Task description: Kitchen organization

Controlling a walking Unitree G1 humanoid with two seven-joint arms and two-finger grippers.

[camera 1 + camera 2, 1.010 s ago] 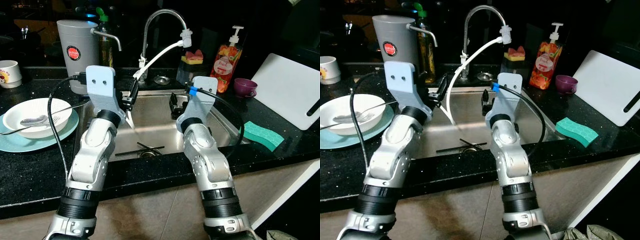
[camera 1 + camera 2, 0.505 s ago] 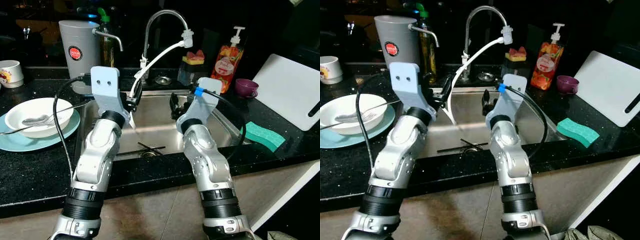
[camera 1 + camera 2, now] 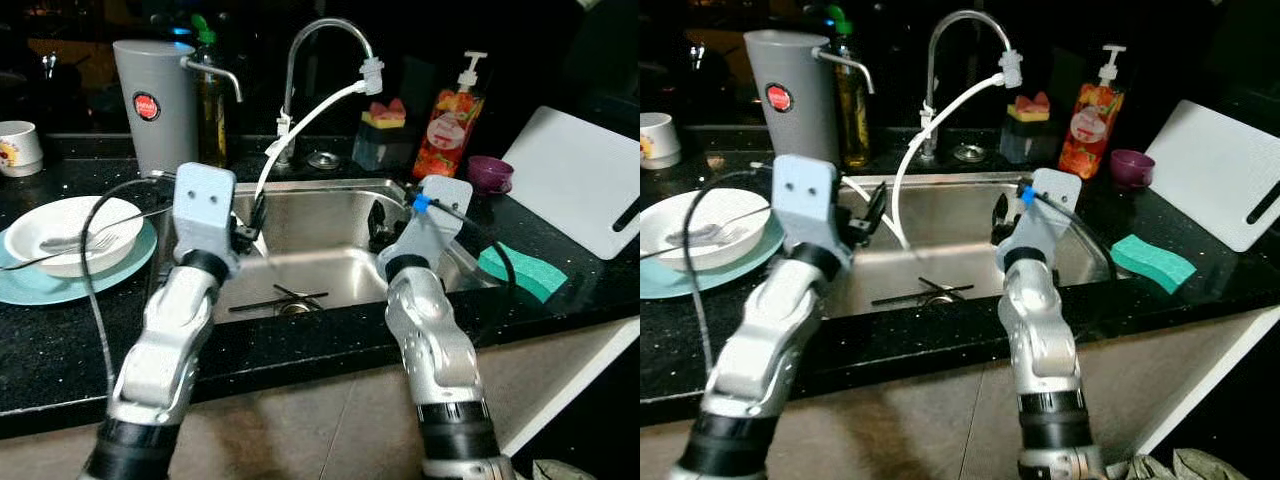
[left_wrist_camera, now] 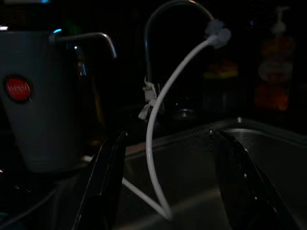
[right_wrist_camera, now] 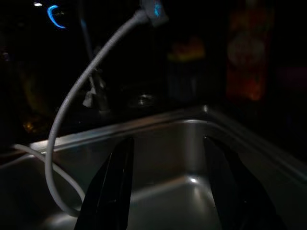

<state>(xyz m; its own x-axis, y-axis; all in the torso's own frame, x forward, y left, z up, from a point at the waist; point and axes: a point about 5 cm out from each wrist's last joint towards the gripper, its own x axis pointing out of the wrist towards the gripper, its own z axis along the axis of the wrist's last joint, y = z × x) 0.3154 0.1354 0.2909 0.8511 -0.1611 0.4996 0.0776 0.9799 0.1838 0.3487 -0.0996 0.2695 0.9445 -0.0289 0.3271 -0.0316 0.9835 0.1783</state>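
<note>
**Both grippers raised over the steel sink, holding nothing**

At the far left of the black speckled countertop (image 3: pixel 60 350) stands a white mug with a printed design (image 3: pixel 18 147). Nearer, a white bowl (image 3: pixel 70 218) sits on a pale teal plate (image 3: pixel 40 285), with a metal fork (image 3: pixel 95 241) lying across the bowl and its handle reaching over the rim on the left. Behind the plate stands a tall grey cylindrical dispenser with a red badge and a metal spout (image 3: pixel 157 100), and just to its right a dark bottle with a green cap (image 3: pixel 208 95).

The left gripper (image 3: pixel 868 215) hangs over the left rim of the stainless steel sink (image 3: pixel 330 270), its two black fingers (image 4: pixel 108 184) spread apart with nothing between them. A curved chrome tap (image 3: pixel 320 60) rises behind the basin, and a white flexible hose (image 3: pixel 300 125) runs from its nozzle down into the sink. Thin dark sticks (image 3: pixel 275 298) lie near the drain.

The right gripper (image 3: pixel 381 222) is over the right part of the basin, fingers (image 5: pixel 115 187) likewise parted and empty.

Behind the sink's right corner a dark holder carries a yellow and a red sponge (image 3: pixel 385 115). Then come an orange pump soap bottle (image 3: pixel 450 125), a small purple cup (image 3: pixel 490 174), a teal sponge (image 3: pixel 525 272) near the counter's front edge, and a white cutting board (image 3: pixel 580 175) lying at the far right.
</note>
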